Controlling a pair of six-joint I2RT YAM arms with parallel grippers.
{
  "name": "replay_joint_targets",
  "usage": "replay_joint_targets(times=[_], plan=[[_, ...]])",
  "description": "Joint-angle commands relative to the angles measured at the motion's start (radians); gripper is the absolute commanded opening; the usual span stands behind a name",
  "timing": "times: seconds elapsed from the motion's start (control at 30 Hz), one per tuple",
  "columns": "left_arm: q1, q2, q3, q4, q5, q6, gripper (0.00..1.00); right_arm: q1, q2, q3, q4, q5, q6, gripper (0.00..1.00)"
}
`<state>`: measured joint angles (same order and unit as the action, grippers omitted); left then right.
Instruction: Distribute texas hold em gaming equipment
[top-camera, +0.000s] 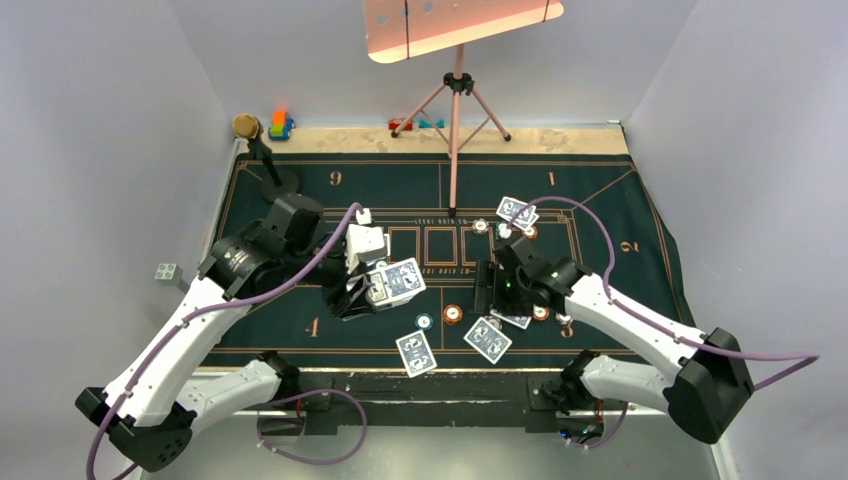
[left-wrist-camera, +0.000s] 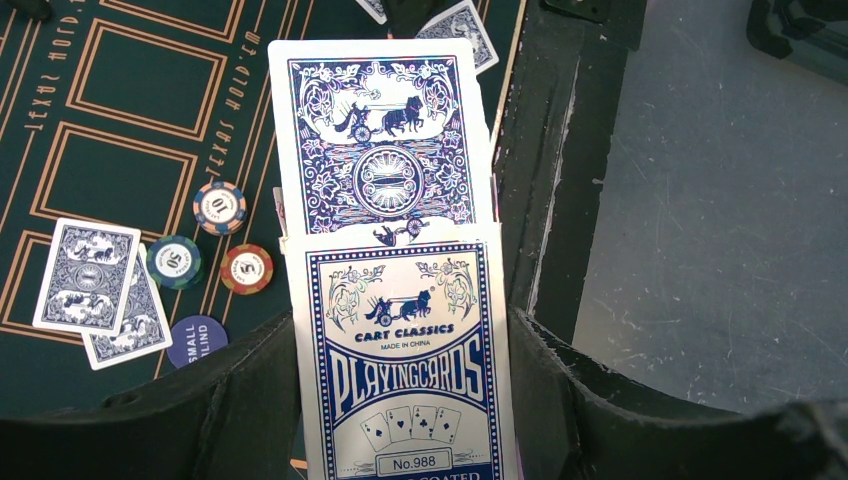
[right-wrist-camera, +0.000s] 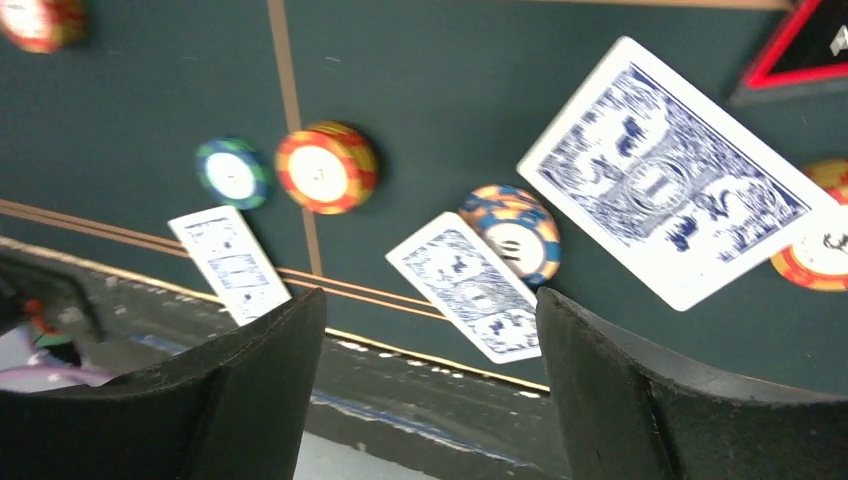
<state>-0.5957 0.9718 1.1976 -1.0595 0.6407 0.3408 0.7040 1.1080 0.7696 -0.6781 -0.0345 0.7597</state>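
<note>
**A:** Blue-backed card (left-wrist-camera: 380, 140) is sticking out of the card box (left-wrist-camera: 400, 400). Your left gripper (left-wrist-camera: 402, 320) is clamping that box over the green felt (top-camera: 300, 190).

**B:** And the right gripper (right-wrist-camera: 428, 300)?

**A:** Yours is hovering wide open, gripping nothing, over dealt cards (right-wrist-camera: 660, 170) and chips (right-wrist-camera: 327, 167) lying near the felt's front edge.

My glossy white left arm (top-camera: 170, 345) and glossy white right arm (top-camera: 630, 325) have black joint housings, each trailed by a lilac cable (top-camera: 300, 275). From each wrist camera, my matte black, rough-edged fingers (right-wrist-camera: 240, 400) sit at seven and five o'clock.
</note>
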Motion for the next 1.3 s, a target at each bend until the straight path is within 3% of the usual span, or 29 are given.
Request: replay_joint_targets(times=[0.0,0.37,0.8,1.27], plan=[[0.004,-0.015,0.013,0.020,0.030,0.004,0.00,0.000,-0.037,-0.086,0.009,0.071,0.079,0.81],[0.005,-0.006,0.020,0.021,0.029,0.004,0.00,0.000,-0.047,-0.232,0.134,0.013,0.129,0.81],[0.004,-0.010,0.031,0.013,0.017,0.007,0.00,0.061,-0.029,-0.304,0.268,-0.158,0.164,0.73],[0.004,-0.020,0.035,0.000,0.006,0.011,0.00,0.259,0.287,-0.098,0.346,-0.226,0.066,0.70]])
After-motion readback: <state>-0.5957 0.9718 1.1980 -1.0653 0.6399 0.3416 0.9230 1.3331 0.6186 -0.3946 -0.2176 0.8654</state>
